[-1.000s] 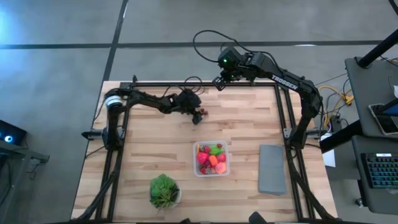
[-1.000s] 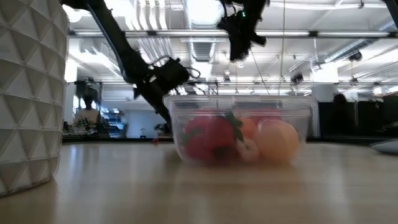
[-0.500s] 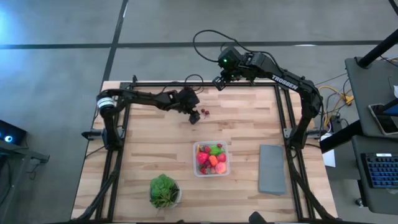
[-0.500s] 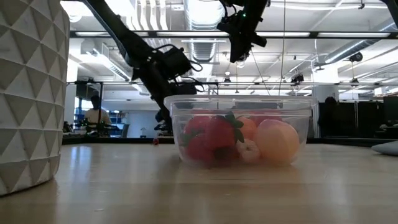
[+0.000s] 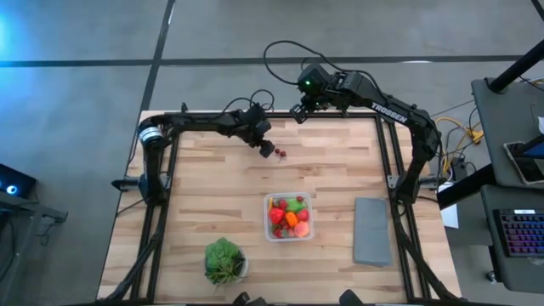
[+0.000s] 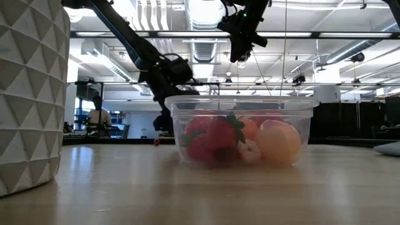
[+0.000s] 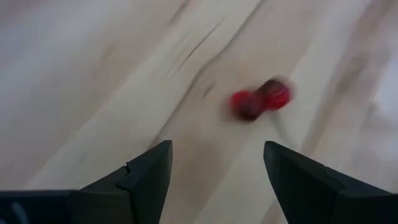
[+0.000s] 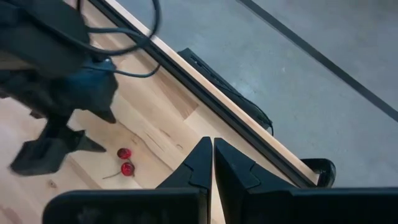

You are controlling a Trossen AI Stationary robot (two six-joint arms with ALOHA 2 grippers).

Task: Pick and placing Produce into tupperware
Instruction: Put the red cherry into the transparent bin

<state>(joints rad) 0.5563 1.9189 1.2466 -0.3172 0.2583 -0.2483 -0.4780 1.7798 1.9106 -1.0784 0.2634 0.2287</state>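
A pick is in hand: the left pincer (image 5: pixel 266 150), fingers spread and empty, is held just left of two red cherries (image 5: pixel 281 154) on the bench (image 5: pixel 204 204), upper centre. Closing on them is needed next, then carrying to the tupperware (image 5: pixel 289 217) at lower centre. The right pincer (image 5: pixel 299 114), clenched, is parked at the top edge.

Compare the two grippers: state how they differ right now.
The left gripper has its fingers spread open; the right gripper has its fingers pressed together, empty. The left gripper hangs over the table beside the loose cherries; the right gripper waits raised at the table's far edge. Both are dark two-finger grippers, and neither holds produce.
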